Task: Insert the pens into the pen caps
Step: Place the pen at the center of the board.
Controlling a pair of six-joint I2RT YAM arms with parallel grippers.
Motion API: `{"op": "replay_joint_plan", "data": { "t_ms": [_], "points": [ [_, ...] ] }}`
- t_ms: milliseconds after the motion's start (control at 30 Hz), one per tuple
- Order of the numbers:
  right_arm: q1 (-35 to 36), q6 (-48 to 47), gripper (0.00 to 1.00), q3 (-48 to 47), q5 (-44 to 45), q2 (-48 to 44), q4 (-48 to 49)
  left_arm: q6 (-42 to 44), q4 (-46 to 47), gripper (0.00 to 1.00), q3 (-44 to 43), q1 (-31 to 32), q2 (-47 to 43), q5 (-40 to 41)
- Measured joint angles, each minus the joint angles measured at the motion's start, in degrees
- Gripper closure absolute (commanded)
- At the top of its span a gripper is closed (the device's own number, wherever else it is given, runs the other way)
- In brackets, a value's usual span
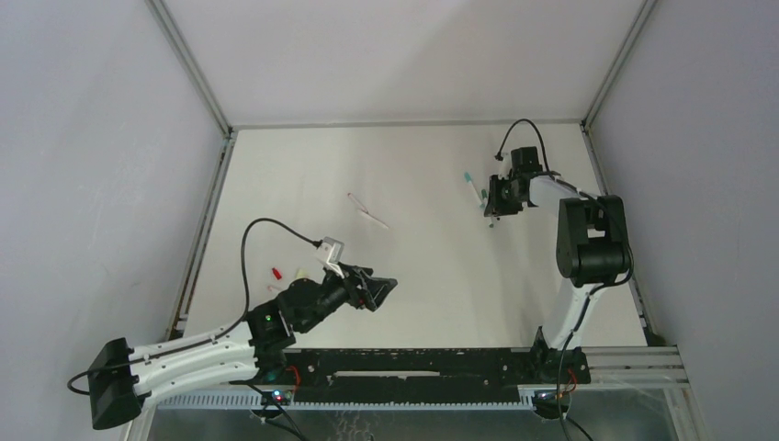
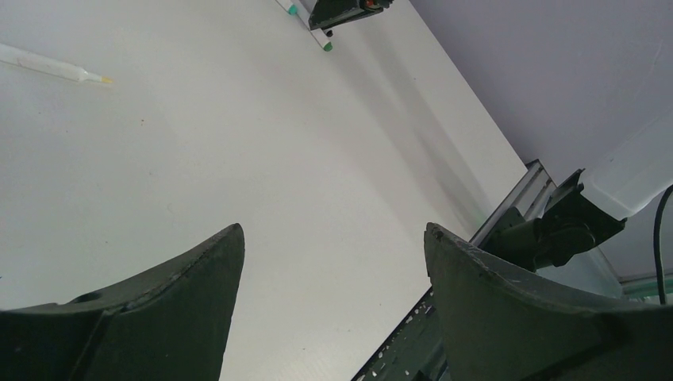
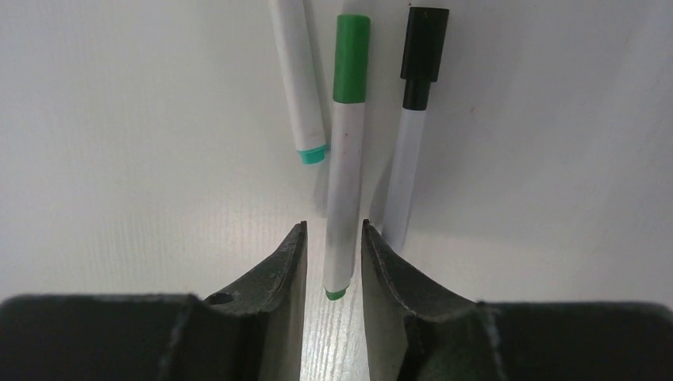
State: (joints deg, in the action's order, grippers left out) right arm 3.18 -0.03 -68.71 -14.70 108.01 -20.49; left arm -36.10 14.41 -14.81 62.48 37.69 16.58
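White table (image 1: 423,276) carries everything. Red cap (image 1: 274,273) and yellow cap (image 1: 300,272) are seen side by side, apart, at the left, just beyond the left arm; whether they lie or stand cannot be told. Left gripper (image 2: 333,230) is held above bare table, jaws spread wide, nothing between them. A white red-ended pen (image 1: 367,210) lies mid-table, well apart from both grippers. In the left wrist view a yellow-tipped pen (image 2: 48,67) is cut off by the frame edge; whether it is the same pen cannot be told.

At the far right three pens lie close together, roughly parallel. The teal-ended pen (image 3: 298,79) is cut off at the top edge. The green-capped pen (image 3: 347,159) lies on the table with its bare end between the fingers of the right gripper (image 3: 333,226); the jaws are parted with a thin gap on each side, so the pen is released. The black-capped pen (image 3: 413,143) is just beside it, its lower end hidden behind one finger. Overhead, these pens are mostly covered by the gripper.
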Motion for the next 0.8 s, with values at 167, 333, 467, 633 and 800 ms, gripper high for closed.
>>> {"op": "replay_joint_plan", "data": {
  "t_ms": [167,333,467,633,800],
  "points": [
    [-0.3,-0.7,0.61,0.0,-1.6,-1.8,-1.9,-0.1,-1.0,0.14,0.0,0.0,-0.9,0.0],
    [-1.7,-5.2,0.59,0.1,-7.2,-11.6,-5.7,-0.1,-3.0,0.13,0.0,0.0,-3.2,0.1],
    [-3.8,-11.5,0.58,0.2,-16.5,-24.0,-8.9,0.1,-6.2,0.08,-0.1,-0.3,-5.5,1.1],
    [-5.0,-18.3,0.45,3.2,-27.5,-39.5,-10.8,0.3,-10.4,0.0,-0.5,-1.6,-8.2,2.8],
    [-4.9,-23.9,0.3,4.6,-38.2,-48.2,-12.9,0.7,-12.9,0.0,-1.2,-4.0,-10.1,3.3]
  ]
}}
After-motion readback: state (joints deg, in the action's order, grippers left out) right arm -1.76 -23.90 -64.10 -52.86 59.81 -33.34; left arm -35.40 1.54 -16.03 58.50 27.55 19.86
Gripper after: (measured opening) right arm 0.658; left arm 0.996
